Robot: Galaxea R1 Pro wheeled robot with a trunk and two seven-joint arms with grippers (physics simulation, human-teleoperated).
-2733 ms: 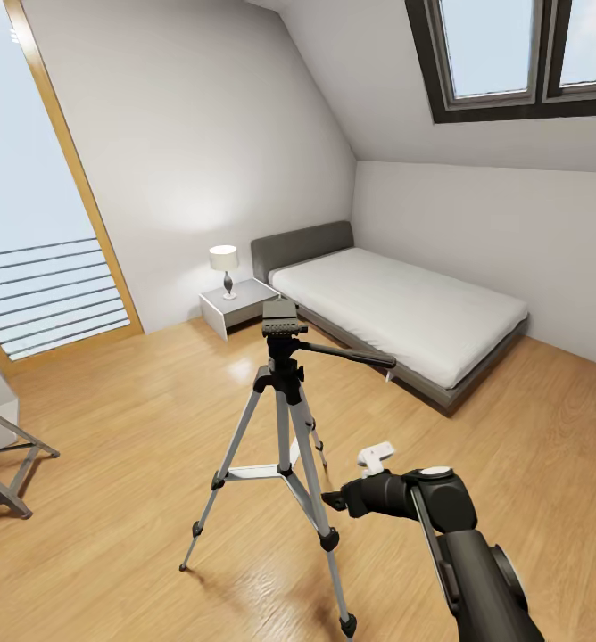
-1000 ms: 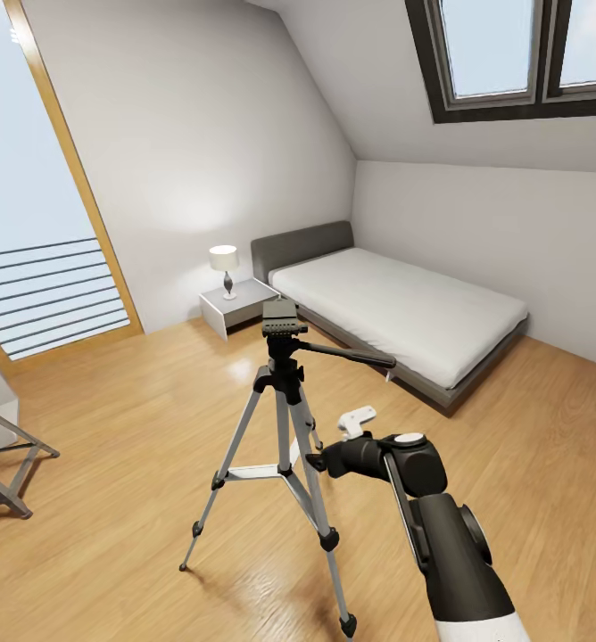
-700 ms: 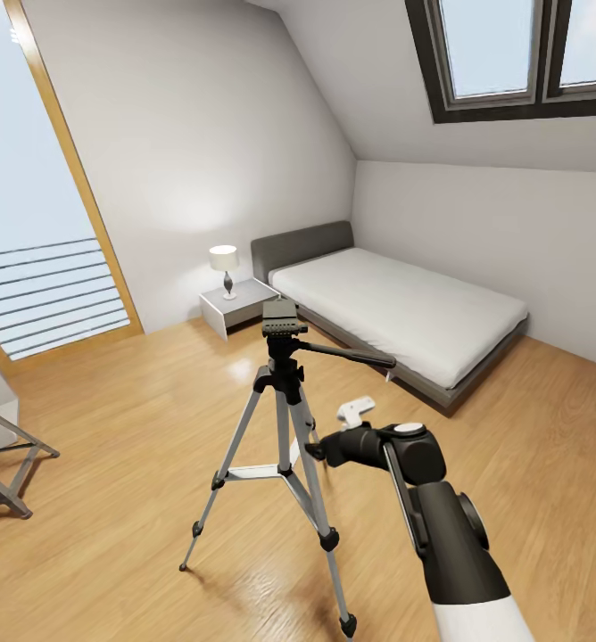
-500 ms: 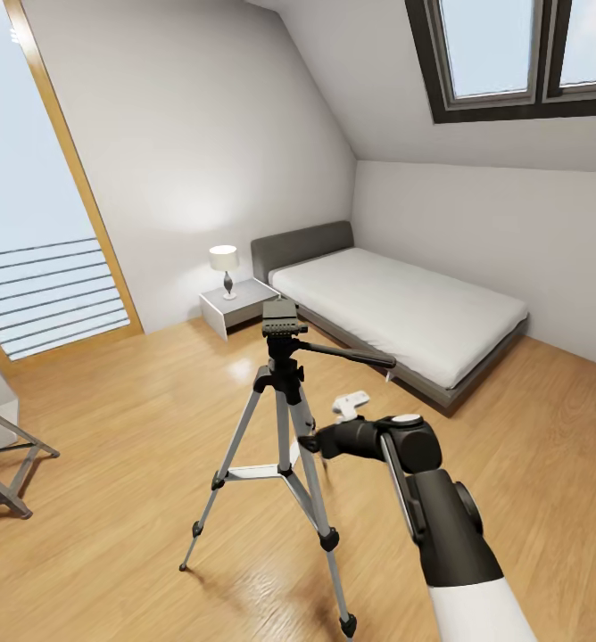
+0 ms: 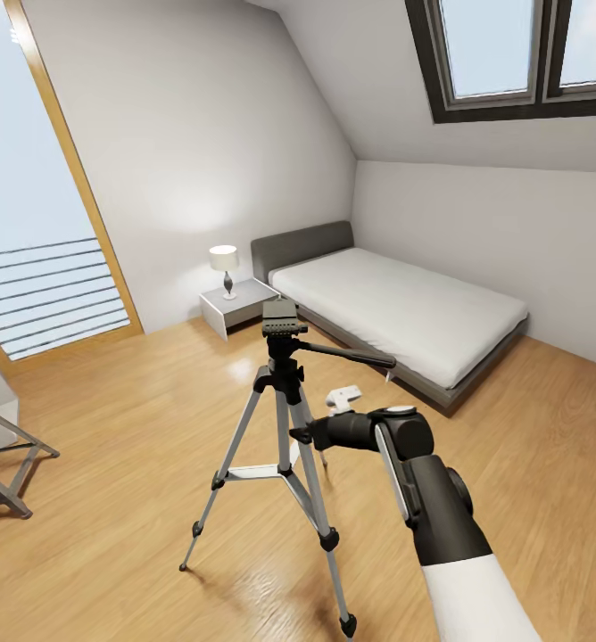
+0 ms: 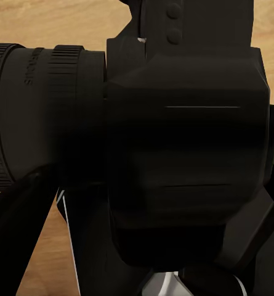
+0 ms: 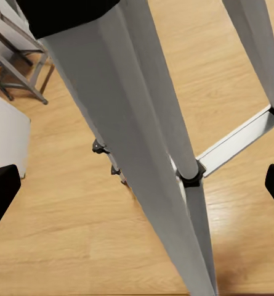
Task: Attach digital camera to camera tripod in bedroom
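Note:
The camera tripod (image 5: 285, 401) stands on the wood floor in the middle of the bedroom, its black pan head (image 5: 280, 321) bare and its handle pointing right. My right gripper (image 5: 300, 435) reaches in from the right to the upper legs. In the right wrist view that gripper (image 7: 137, 188) is open, its black fingertips (image 7: 1, 191) far apart on either side of a silver leg (image 7: 149, 123). Seen very close in the left wrist view, the black digital camera (image 6: 180, 154) with its lens barrel sits in my left gripper (image 6: 140, 246), which is shut on it.
A grey low bed (image 5: 396, 308) lies behind the tripod, with a nightstand (image 5: 237, 305) and lamp (image 5: 224, 267) to its left. A grey metal stool (image 5: 4, 459) stands at the far left by the tall window (image 5: 39, 223). Open floor surrounds the tripod.
My right arm has swung left and forward, bringing its gripper from the right of the tripod up against the tripod's legs. The tripod has not moved.

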